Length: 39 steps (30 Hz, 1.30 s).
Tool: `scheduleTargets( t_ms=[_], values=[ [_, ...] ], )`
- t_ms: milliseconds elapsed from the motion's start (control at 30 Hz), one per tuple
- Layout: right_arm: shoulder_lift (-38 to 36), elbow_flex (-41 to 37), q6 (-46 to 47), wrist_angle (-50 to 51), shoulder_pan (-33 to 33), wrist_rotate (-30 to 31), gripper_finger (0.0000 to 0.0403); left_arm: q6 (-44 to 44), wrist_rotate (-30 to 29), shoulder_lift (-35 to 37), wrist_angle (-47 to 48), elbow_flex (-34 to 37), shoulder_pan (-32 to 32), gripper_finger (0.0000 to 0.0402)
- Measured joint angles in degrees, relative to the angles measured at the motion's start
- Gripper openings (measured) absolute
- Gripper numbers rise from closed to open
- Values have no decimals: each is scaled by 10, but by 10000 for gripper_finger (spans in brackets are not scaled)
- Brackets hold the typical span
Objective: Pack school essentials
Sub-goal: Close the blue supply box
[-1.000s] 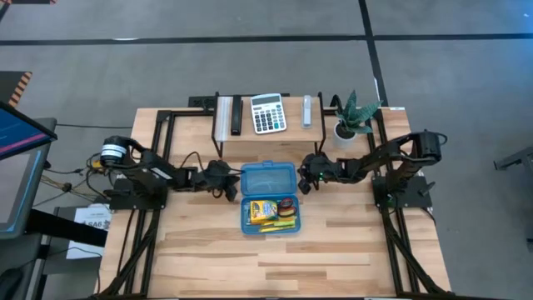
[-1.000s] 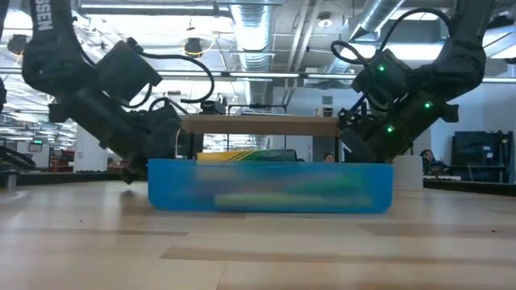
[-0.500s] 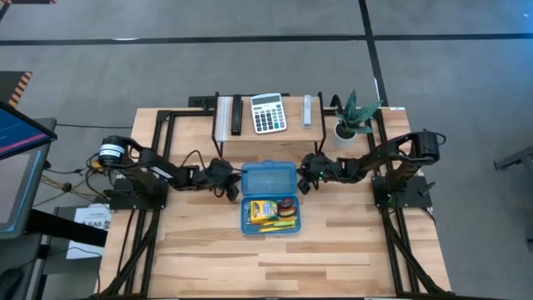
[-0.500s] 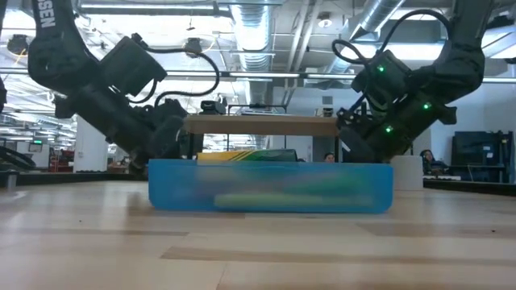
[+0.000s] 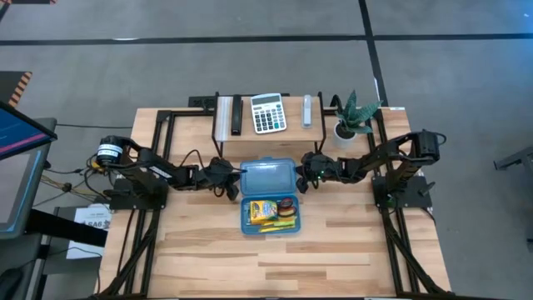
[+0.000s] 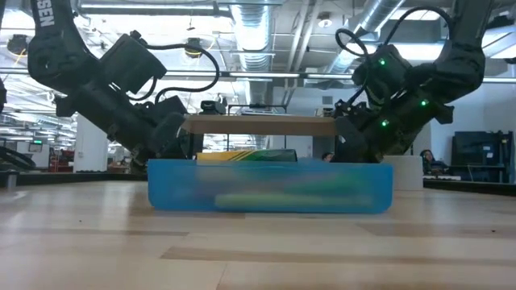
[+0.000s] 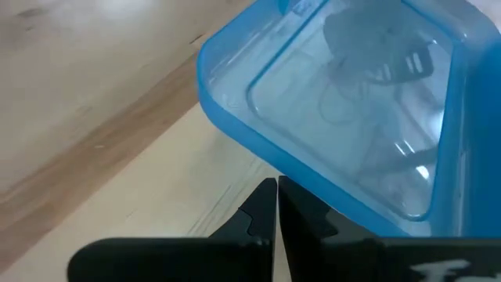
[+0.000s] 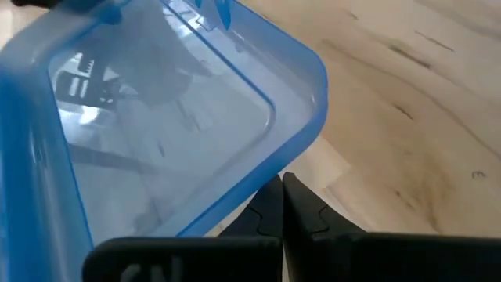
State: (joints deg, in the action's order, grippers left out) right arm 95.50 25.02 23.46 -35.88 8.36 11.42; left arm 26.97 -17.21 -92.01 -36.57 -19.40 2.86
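Note:
A blue translucent case lies open at the table's middle. Its base (image 5: 271, 215) holds the school essentials: a yellow crayon box (image 5: 263, 207), pencils (image 5: 276, 223) and a dark, red-edged item (image 5: 288, 204). The hinged lid (image 5: 268, 177) lies on the far side of the base. My left gripper (image 5: 232, 182) is shut at the lid's left edge. My right gripper (image 5: 303, 177) is shut at the lid's right edge. The low view shows both grippers slanting down behind the base wall (image 6: 270, 187). My left gripper meets the lid's left rim (image 7: 293, 182) with the tips of its shut fingers (image 7: 266, 205), which slant down from the table's left and reach under the rim. My right gripper meets the lid's right rim (image 8: 270, 182) the same way, its shut fingertips (image 8: 296, 202) slanting down from the table's right and reaching under the rim.
At the back stands a raised wooden shelf (image 5: 293, 127) with a grey calculator (image 5: 267, 112), a dark bar (image 5: 236, 117) and a white item (image 5: 306, 110). A potted plant (image 5: 354, 117) stands at the back right. Bare wood lies toward the table's near edge (image 5: 275, 267).
My left gripper has crept up a little beside the case. My right gripper has tipped slightly at the wrist. Both stay shut. In the high view the lid's far edge has come up a little, while its hinge side stays at the base.

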Motion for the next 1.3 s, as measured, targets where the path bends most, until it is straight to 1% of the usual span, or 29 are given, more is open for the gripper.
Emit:
scheduleTargets(
  t_ms=[367,667,833,1033,1133,1300],
  values=[
    [-56,1,-15,-1,-7,-7,9,-19,0,1,-10,0,0,4],
    [-93,1,-29,8,-43,-10,10,-24,6,9,-49,0,0,4],
    [-102,1,-49,12,-61,-12,11,-24,39,43,-50,0,0,4],
    [-102,1,-56,10,-79,-15,11,-24,90,105,-45,-1,-5,4],
    [-102,1,-56,9,-89,-15,11,-24,94,131,-32,-1,-21,4],
    [-102,1,-56,0,-102,-19,11,-24,95,153,-14,-1,-48,4]
  ],
)
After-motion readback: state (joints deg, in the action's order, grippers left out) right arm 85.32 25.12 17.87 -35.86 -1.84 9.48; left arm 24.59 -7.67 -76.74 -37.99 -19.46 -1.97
